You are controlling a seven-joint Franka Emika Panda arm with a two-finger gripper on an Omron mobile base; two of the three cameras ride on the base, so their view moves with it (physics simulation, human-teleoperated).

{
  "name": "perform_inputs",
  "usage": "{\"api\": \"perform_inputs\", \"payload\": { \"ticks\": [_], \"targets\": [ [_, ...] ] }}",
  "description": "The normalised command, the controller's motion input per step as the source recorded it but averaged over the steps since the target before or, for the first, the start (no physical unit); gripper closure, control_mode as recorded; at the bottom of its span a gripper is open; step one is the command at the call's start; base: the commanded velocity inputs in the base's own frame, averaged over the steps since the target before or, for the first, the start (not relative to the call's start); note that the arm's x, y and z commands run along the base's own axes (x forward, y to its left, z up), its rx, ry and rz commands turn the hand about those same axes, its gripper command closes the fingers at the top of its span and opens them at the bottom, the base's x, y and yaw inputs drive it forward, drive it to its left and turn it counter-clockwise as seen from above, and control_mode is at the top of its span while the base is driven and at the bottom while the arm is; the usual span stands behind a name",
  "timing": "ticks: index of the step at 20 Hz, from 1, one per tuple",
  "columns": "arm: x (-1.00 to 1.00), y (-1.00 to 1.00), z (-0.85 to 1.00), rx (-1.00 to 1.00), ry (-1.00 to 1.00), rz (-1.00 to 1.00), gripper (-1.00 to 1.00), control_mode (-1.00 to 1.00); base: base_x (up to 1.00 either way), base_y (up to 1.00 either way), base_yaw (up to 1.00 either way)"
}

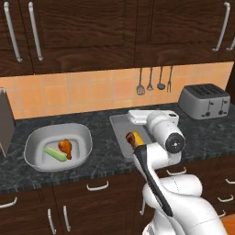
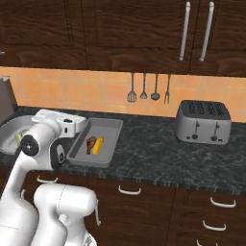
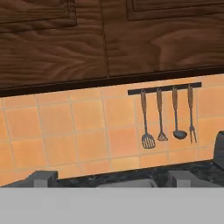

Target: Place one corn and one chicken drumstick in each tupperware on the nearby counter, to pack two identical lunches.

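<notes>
Your jaws stand wide: in the hand view one dark fingertip rises near the left edge and its partner far to the right, with nothing between them. They point level at the wall, not down, so you are gripping nothing.

Just below and in front of the hand lies the darker grey tray, a shallow rectangle with low straight walls and a dull matte finish. Inside it a chicken drumstick and a corn lie side by side, touching or nearly so. The drumstick is glossy orange-brown and club-shaped, the cob short, bumpy and bright yellow. I judge they sit there as a placed pair, one lunch packed.

Well to the left on the worktop sits the pale tub, with rounded corners and a smooth sloped wall that would keep round food from rolling out. It holds a second drumstick against a longer pale green-yellow cob, which I take for corn mostly in husk. With one of each in both containers, the packing looks done, or close to it.

The worktop itself is dark speckled stone. At its right end stands a brushed silver toaster. On the orange tiled wall, metal utensils hang from a dark rail.
</notes>
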Motion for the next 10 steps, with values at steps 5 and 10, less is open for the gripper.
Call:
{"api": "perform_inputs", "payload": {
  "ticks": [5,10],
  "targets": [
    [-0.88,0.30,1.00,-0.04,-0.43,0.06,-1.00,-1.00,0.00,0.00,0.00],
    [-0.88,0.30,0.75,-0.02,-0.61,0.10,-1.00,-1.00,0.00,0.00,0.00]
  ]
}}
